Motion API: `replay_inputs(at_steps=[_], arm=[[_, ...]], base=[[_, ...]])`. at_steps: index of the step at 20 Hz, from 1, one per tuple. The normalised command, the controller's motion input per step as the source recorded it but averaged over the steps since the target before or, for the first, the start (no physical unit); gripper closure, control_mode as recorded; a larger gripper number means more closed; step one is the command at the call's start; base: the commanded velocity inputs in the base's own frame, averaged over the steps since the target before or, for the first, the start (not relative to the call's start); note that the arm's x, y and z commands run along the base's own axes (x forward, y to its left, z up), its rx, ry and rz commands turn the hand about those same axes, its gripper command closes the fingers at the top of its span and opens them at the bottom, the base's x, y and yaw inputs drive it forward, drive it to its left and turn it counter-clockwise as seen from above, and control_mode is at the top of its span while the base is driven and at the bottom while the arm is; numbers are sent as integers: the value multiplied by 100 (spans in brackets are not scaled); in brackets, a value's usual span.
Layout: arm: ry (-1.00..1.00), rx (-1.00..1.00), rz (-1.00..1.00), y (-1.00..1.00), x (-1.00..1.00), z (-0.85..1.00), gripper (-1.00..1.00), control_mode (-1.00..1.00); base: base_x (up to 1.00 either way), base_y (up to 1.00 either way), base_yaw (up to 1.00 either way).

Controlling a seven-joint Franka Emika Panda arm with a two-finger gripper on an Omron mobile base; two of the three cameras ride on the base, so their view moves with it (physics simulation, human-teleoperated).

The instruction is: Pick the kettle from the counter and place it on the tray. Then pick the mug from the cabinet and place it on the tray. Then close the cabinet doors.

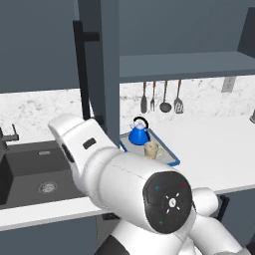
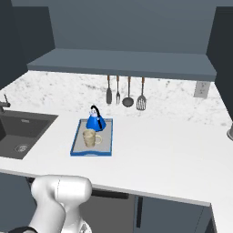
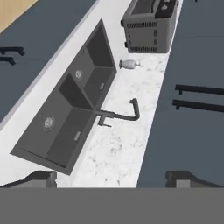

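Two items already on tray (image 2: 109, 136): kettle (image 2: 95, 122) at far end, mug (image 2: 89, 138) at near end, both upright, just beside each other, well inside blue rim. Tray flat on counter (image 2: 173, 150), right of sink (image 2: 22, 132). Nothing else in tray. Sink basins look empty in hand view; faucet (image 3: 120, 114) arches over the rim.

Remaining, by judgement: cabinet doors. One door (image 1: 102, 64) stands open, edge toward cam, w/ long black bar handle (image 1: 82, 69) on its left face. Shelf (image 2: 123, 63) inside cabinet bare from right base view. 2nd door not clearly made out.

Handling (judgement): door = stiff flat panel, hinged, light to swing, not fragile; no grip needed, push w/ finger flat on outer face near free edge, or hook behind bar handle. Smooth panel, so fingers could slide; push square-on. Kettle & mug best left alone: mug ceramic, chips if knocked; kettle smooth and rounded, thin arched handle the only good hold.

Gripper (image 3: 111, 180): jaws wide apart, holding nothing; tips at bottom of hand view, over counter by sink, well apart from tray.
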Motion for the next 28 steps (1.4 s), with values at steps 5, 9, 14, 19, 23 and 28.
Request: replay_inputs(at_steps=[5, 9, 14, 19, 23, 28], arm=[[-16, 1, -6, 0, 32, -3, -100, -100], [-13, 6, -8, 0, 27, -1, -100, -100], [-12, 10, -15, 1, 19, -2, -100, -100], [-7, 13, -22, 3, 10, 0, -100, -100], [-5, 13, -22, 0, 13, 0, -100, -100], [-13, 5, -16, -3, 15, 6, -100, -100]], base=[[0, 0, 0], [0, 0, 0], [0, 0, 0], [0, 0, 0], [0, 0, 0], [0, 0, 0]])
